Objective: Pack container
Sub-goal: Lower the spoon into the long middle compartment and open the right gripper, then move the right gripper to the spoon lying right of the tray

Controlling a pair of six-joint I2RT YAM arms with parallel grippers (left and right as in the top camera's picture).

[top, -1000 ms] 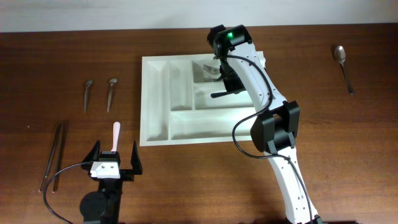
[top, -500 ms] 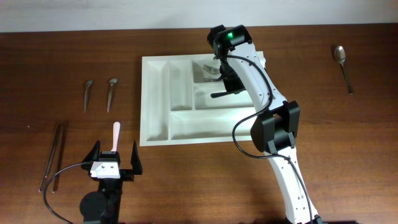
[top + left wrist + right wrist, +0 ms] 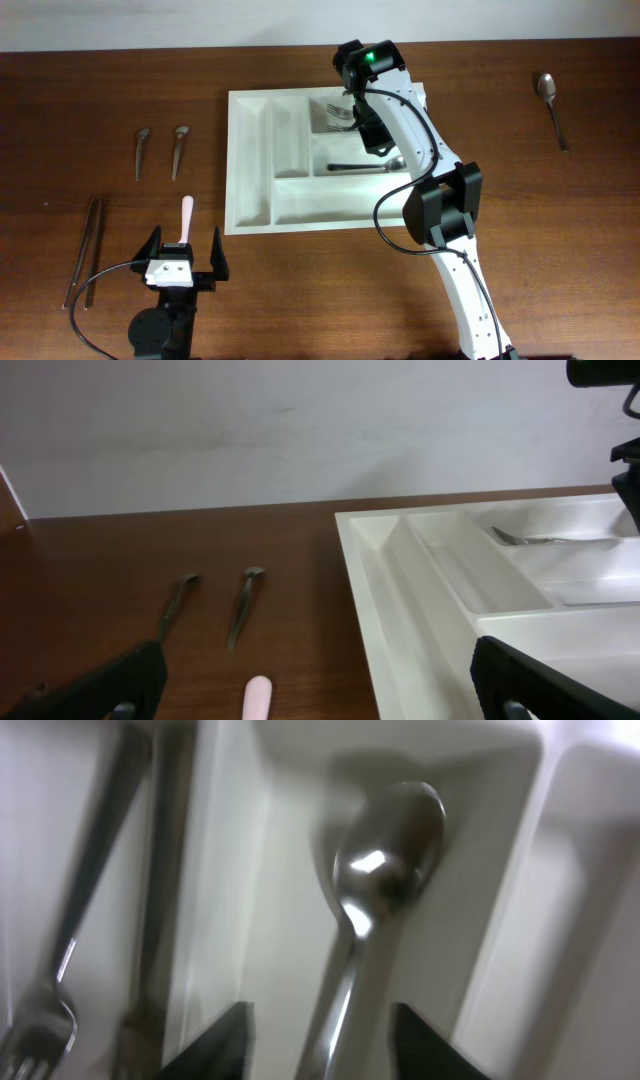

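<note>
The white container lies mid-table. My right gripper hovers over its middle long compartment, open. A steel spoon lies flat in that compartment. In the right wrist view its bowl rests against the compartment's end, and its handle runs between my spread fingers without touching them. Forks lie in the top compartment. My left gripper is open near the front edge, with a pink-handled utensil just ahead of it, its tip showing in the left wrist view.
Two small spoons lie left of the container. Long metal tongs lie at the far left. A larger spoon lies at the back right. The container's left side fills the right of the left wrist view.
The spoon that my right gripper held above the container has been let go and now lies flat in the middle long compartment. The left arm has not moved.
</note>
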